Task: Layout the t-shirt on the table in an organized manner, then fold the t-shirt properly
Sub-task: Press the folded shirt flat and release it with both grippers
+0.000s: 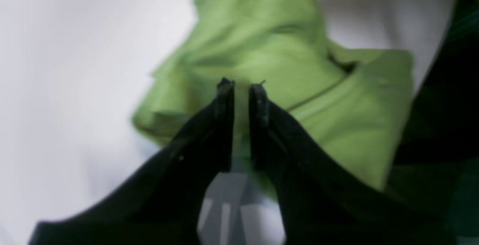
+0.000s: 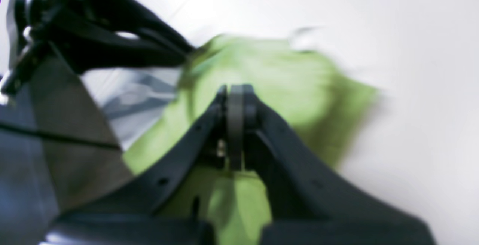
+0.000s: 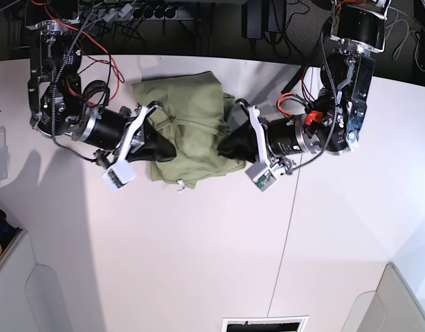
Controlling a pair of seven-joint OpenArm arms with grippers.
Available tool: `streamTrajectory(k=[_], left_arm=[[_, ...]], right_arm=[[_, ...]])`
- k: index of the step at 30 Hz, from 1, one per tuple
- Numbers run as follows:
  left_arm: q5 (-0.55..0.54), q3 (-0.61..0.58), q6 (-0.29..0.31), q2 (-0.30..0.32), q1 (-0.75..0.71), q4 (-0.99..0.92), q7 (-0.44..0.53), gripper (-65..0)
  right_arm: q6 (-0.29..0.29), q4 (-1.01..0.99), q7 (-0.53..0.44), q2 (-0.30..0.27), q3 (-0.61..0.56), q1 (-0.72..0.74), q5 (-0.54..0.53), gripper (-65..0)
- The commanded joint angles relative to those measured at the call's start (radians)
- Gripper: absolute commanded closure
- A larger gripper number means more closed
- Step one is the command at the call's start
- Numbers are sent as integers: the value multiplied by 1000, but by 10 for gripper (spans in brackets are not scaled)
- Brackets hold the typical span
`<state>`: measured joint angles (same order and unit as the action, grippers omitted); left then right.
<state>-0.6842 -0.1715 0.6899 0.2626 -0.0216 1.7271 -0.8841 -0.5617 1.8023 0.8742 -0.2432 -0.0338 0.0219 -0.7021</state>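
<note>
Layout stage, far from done. The olive-green short-sleeved cotton t-shirt hangs bunched and creased over the far part of the large flat white table, between the two arms; no sleeve or hem is spread flat, and no fold has been made. A small white tag pokes out at the near edge of the shirt.

Left of the base view: the right gripper, black jaws pressed together, tip on the cloth's left side. The blurred right wrist view shows green fabric between the closed jaws.

Right of the base view: the left gripper sits at the shirt's right edge. The left wrist view shows its jaws slightly parted with green showing in the gap; whether they pinch cloth I cannot tell.

Left to do, as I judge it: spread it all out, then fold.

Around: cables and dark equipment beyond the far edge, thin dark seam on the tabletop. Both arms crowd the shirt; nothing else blocks it.
</note>
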Motion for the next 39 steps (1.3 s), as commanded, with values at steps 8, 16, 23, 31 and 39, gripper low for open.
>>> streamTrajectory(k=[8, 16, 23, 31, 39], left_arm=[[53, 2, 8, -69, -84, -19, 97, -80], [108, 2, 8, -129, -63, -131, 150, -80], [16, 18, 8, -129, -12, -33, 48, -80], [-84, 21, 8, -75, -88, 85, -11, -80], [-83, 56, 8, -46, -219, 123, -10, -80]], right_arm=[[9, -172, -165, -6, -97, 19, 210, 0], [8, -256, -175, -5, -97, 24, 148, 0], [16, -113, -126, -5, -74, 35, 127, 0], [15, 2, -46, -12, -57, -18, 80, 0], [5, -23, -89, -11, -57, -143, 164, 0]])
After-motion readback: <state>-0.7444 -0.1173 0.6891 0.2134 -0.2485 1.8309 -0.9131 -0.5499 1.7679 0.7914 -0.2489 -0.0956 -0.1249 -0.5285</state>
